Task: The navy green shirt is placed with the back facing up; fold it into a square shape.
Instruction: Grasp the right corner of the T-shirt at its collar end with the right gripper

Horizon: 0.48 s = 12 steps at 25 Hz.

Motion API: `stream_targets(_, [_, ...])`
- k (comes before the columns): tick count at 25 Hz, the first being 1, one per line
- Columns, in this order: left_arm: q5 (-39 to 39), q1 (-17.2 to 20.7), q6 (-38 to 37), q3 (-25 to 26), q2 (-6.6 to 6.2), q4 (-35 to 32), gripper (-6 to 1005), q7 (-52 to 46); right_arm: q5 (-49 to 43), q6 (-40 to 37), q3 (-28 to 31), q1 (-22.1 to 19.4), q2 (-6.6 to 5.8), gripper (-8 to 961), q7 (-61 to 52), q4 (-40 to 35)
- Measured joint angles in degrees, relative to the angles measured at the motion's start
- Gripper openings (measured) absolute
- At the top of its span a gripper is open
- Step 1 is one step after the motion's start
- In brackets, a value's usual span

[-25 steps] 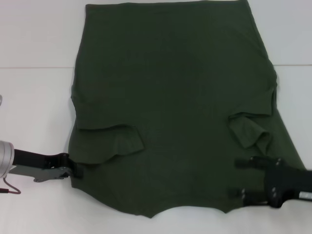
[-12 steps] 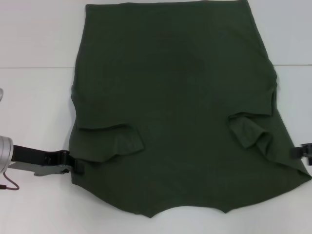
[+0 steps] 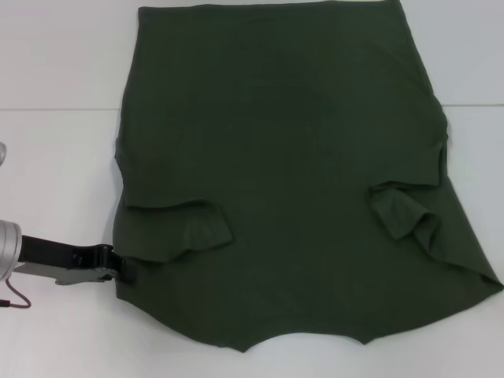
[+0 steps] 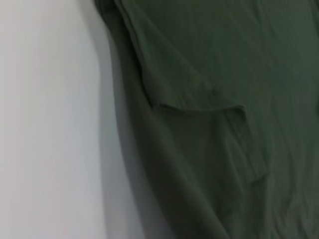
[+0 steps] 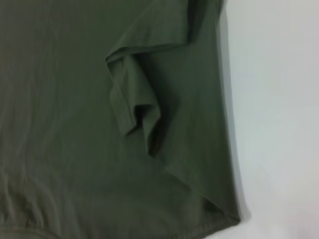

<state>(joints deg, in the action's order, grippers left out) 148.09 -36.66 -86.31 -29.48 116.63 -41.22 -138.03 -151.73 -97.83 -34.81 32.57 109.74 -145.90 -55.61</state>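
Observation:
The dark green shirt (image 3: 283, 157) lies flat on the white table, plain side up, collar end nearest me. Both sleeves are folded inward onto the body, the left sleeve (image 3: 197, 228) and the right sleeve (image 3: 405, 209). My left gripper (image 3: 126, 268) is low at the shirt's near-left edge, touching the cloth. The left wrist view shows the shirt's edge and folded sleeve (image 4: 209, 129). The right wrist view shows the other folded sleeve (image 5: 134, 104) and the shirt's corner (image 5: 224, 214). My right gripper is out of view.
Bare white table (image 3: 55, 157) flanks the shirt on the left and on the right (image 3: 480, 157). The shirt's far hem runs just inside the top of the head view. A red wire (image 3: 12, 303) hangs by my left arm.
My right gripper has drawn back to the right, off the shirt's near-right part and out of the head view. The shirt's near-right corner now lies spread flat. The left gripper has barely shifted.

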Motion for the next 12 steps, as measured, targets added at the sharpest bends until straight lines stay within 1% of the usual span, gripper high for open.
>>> stream_targets(4, [0.0, 0.04, 0.04, 0.04, 0.0, 0.0, 29, 0.31, -0.09, 1.85, -0.69, 0.96, 0.41, 910, 0.0, 1.85])
stream_targets(10, [0.0, 0.12, 0.05, 0.13, 0.0, 0.0, 29, 0.66, -0.25, 6.04, -1.92, 2.05, 1.67, 911, 0.51, 4.41])
stream_targets(12, [0.0, 0.1, 0.02, 0.13, 0.0, 0.0, 29, 0.69, -0.26, 7.11, -2.49, 2.34, 1.92, 911, 0.57, 5.17])
